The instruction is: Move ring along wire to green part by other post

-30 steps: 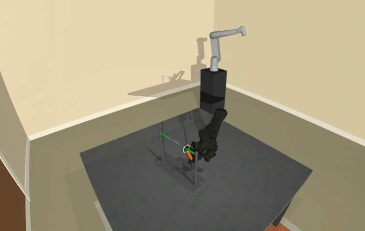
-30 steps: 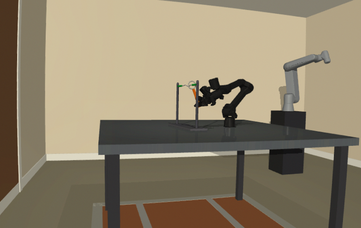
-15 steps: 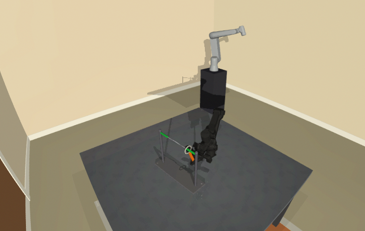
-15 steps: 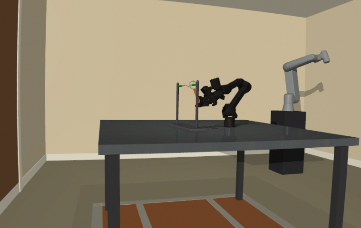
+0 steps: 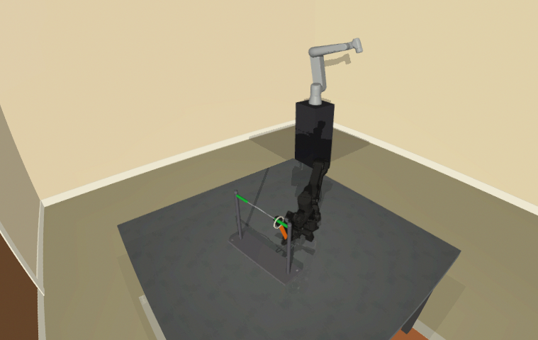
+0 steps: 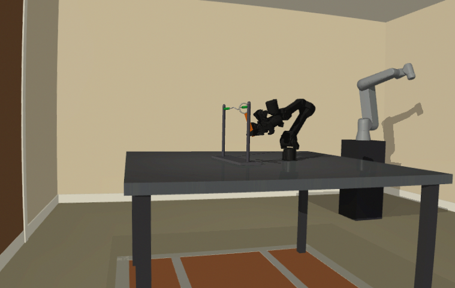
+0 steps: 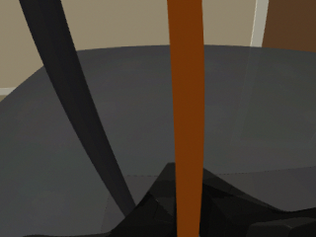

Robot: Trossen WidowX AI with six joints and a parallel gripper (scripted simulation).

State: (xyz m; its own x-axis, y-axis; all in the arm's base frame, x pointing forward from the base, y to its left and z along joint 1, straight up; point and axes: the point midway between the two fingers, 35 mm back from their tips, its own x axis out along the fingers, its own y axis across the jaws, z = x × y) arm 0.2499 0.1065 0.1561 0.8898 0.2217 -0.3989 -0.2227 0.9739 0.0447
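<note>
The pale ring [image 5: 279, 227] [image 6: 240, 108] is around the wire at the near post's green part [image 5: 284, 224] [image 6: 244, 107], close to its inner end. Whether it touches the wire is too small to tell. Its orange handle [image 5: 283, 231] [image 6: 246, 117] [image 7: 189, 118] slants down from the ring. My gripper [image 5: 286, 239] [image 6: 252, 134] [image 7: 180, 169] is shut on the handle's lower part. The thin grey wire [image 5: 261, 209] leads to the other green part [image 5: 242, 198] [image 6: 226, 108] at the far post [image 5: 238, 219] [image 6: 223, 132].
The near post [image 5: 289, 252] [image 6: 248, 146] [image 7: 79, 94] stands close beside my gripper and the handle; the wrist view shows it left of the handle. Both posts rise from a flat base plate [image 5: 259, 256] on the dark table [image 5: 204, 269] [image 6: 187, 174]. A grey arm [image 5: 317, 71] [image 6: 367, 103] stands on a black pedestal behind.
</note>
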